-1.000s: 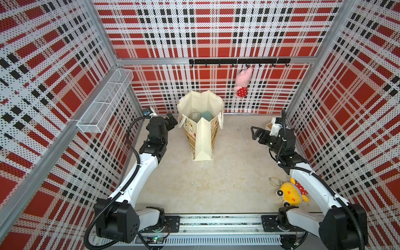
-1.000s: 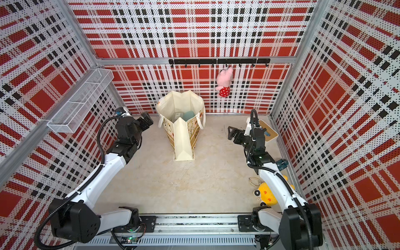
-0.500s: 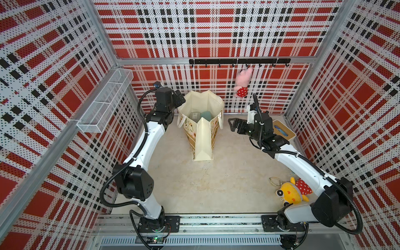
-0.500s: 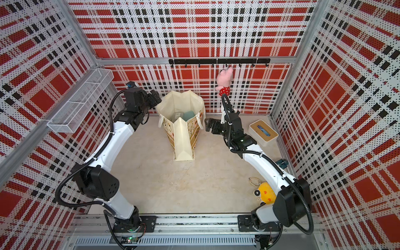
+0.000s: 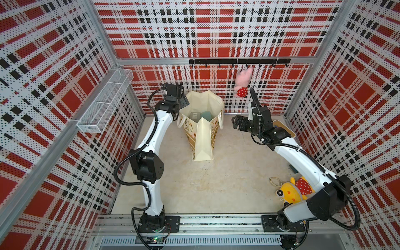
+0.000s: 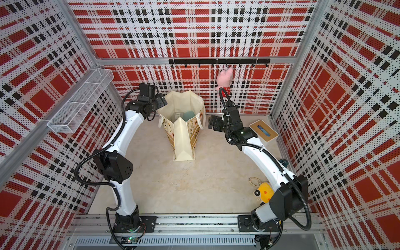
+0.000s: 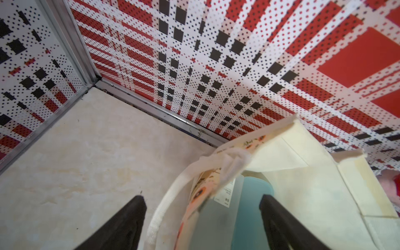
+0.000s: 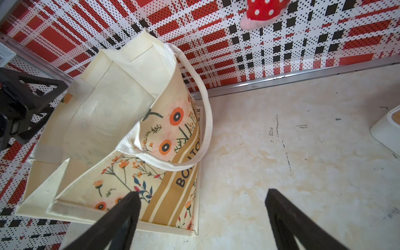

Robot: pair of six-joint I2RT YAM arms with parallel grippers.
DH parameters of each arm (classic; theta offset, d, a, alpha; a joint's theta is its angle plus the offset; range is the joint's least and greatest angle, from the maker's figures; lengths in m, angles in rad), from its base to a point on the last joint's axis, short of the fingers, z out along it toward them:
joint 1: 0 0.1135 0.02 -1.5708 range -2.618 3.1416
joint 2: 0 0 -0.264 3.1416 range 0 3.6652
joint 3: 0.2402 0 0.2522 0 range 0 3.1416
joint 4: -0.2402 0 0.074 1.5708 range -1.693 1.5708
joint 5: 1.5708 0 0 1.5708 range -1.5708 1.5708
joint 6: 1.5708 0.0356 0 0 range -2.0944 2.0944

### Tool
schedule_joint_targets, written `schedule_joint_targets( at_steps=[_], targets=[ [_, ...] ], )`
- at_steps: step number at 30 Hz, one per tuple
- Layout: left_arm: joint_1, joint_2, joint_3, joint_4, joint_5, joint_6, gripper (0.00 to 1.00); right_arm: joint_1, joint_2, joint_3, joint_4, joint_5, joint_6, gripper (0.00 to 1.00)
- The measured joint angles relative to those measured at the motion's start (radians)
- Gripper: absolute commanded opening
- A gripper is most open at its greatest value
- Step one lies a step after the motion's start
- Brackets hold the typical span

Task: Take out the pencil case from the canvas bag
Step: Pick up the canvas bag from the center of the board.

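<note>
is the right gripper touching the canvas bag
Apart. In a top view, bare floor shows between the open right gripper and the canvas bag, handle included.

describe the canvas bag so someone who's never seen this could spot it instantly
Find the black hook rail on the back wall. On the floor below it, near the hanging pink plush, stands the canvas bag. It's the only tall cream thing, open-topped, with flower prints and white loop handles.
</note>
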Motion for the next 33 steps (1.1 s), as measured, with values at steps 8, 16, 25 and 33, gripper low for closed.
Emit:
schedule_joint_targets(
  at_steps=[8,16,25,33],
  targets=[
    [0.079,0.072,0.106,-0.051,0.145,0.037,0.8,0.0,0.034,0.037,-0.042,0.0,0.0,0.93],
    [0.074,0.082,0.106,-0.061,0.238,0.076,0.69,0.0,0.058,0.042,-0.074,-0.003,-0.001,0.91],
    [0.064,0.081,0.106,-0.08,0.211,0.098,0.83,0.0,0.076,0.084,-0.1,-0.003,-0.005,0.91],
    [0.058,0.055,0.098,-0.096,0.216,0.104,0.9,0.002,0.097,0.089,-0.1,-0.011,-0.005,0.92]
  ],
)
